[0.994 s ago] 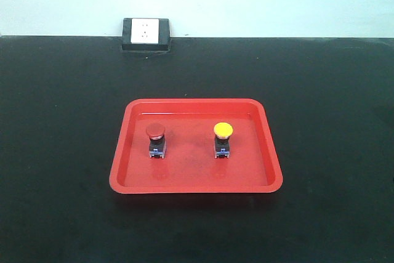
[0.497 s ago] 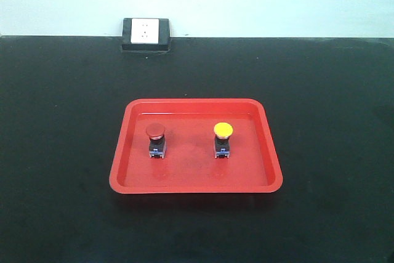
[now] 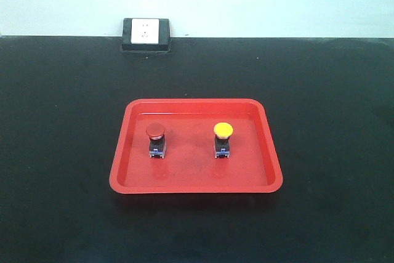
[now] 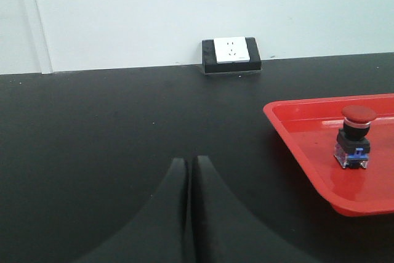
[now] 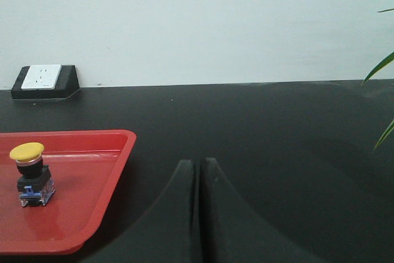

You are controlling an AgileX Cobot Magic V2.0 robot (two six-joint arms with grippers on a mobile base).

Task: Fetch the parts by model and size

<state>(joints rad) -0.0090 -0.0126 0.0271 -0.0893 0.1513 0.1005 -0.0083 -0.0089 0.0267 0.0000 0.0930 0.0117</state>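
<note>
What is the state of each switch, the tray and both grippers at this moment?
Red switch: upright in the tray, untouched.
Yellow switch: upright in the tray, untouched, apart from the red one.
Tray: flat on the table, holds both switches.
Left gripper: shut, empty, beside the tray.
Right gripper: shut, empty, beside the tray.

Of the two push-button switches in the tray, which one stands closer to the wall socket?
The red-capped switch, on the tray's left side in the front view. The wall socket sits behind and to the left, so the yellow-capped switch on the right stands farther from it.
</note>
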